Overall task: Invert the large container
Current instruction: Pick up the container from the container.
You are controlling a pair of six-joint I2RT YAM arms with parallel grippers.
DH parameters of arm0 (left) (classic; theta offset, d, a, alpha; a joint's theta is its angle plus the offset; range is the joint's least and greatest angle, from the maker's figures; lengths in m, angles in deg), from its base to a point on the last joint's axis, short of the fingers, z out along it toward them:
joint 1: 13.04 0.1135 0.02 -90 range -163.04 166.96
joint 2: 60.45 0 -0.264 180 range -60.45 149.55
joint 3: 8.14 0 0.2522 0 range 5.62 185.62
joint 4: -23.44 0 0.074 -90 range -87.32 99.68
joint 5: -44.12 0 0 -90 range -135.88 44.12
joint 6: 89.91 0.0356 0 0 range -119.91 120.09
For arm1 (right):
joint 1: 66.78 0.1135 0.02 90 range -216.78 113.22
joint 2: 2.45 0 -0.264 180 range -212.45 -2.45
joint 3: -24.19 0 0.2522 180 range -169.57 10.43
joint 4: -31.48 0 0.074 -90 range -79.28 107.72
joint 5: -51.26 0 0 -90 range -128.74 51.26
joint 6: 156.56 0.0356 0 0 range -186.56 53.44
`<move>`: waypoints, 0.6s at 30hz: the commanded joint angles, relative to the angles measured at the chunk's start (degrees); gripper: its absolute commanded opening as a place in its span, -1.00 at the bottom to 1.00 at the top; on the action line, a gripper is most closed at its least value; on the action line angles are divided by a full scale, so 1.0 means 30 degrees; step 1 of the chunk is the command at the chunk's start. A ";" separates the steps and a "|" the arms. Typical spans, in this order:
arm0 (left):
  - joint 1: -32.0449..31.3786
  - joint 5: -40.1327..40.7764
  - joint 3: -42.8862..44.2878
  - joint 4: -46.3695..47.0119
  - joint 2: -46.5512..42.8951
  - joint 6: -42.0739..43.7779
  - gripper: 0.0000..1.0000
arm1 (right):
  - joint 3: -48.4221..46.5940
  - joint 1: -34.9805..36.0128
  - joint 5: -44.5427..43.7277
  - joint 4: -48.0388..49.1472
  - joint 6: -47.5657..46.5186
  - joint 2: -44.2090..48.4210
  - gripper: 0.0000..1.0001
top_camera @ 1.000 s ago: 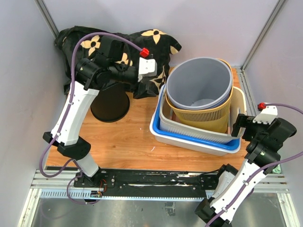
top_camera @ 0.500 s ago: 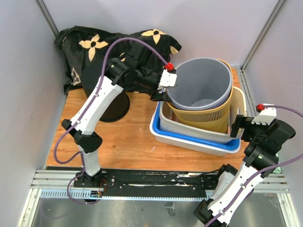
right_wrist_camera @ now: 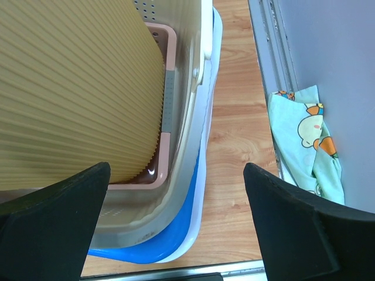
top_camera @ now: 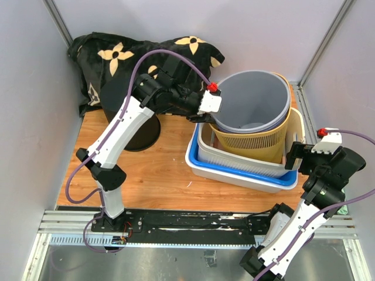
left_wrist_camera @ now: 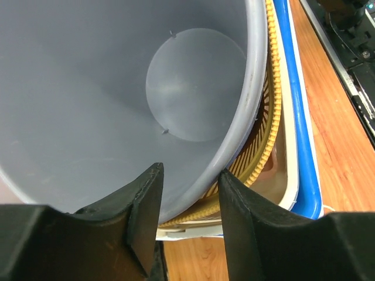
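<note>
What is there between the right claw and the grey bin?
In the top view, three walls: the yellow ribbed basket holding the grey bin, then the white basket, then the blue tub nearest the right claw.

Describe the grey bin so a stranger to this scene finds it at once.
On the right half of the wooden table sits a stack of nested containers in a blue tray. The grey bin is the innermost, topmost one, tilted inside the yellow ribbed basket. It alone is smooth-walled and grey, with the left hand straddling its rim.
</note>
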 commanded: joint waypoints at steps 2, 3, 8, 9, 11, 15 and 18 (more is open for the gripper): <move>-0.1035 0.2857 -0.2695 -0.0226 -0.0209 0.1300 -0.09 | 0.0043 -0.0223 0.0605 0.0667 0.0180 -0.0038 0.98; -0.1304 0.3578 -0.3194 -0.0447 -0.0304 0.1622 -0.09 | 0.0043 -0.0223 0.0628 0.0667 0.0147 -0.0038 0.99; -0.2511 0.6378 -0.4280 -0.2259 0.0160 0.2786 -0.27 | 0.0026 -0.0232 0.0623 0.0693 0.0120 0.0049 0.98; -0.2576 0.6486 -0.4223 -0.2451 0.0251 0.2857 -0.31 | 0.0055 -0.0228 0.0641 0.0696 0.0121 0.0097 0.98; -0.2674 0.6555 -0.4041 -0.2485 0.0299 0.2786 -0.34 | 0.0043 -0.0224 0.0660 0.0696 0.0119 0.0136 0.98; -0.3277 0.7408 -0.3043 -0.2482 0.0589 0.2329 -0.99 | 0.0050 -0.0232 0.0611 0.0696 0.0117 0.0220 0.98; -0.3645 0.8402 -0.1546 -0.2402 0.0955 0.1540 -0.99 | 0.0097 -0.0229 0.0581 0.0696 0.0118 0.0254 0.98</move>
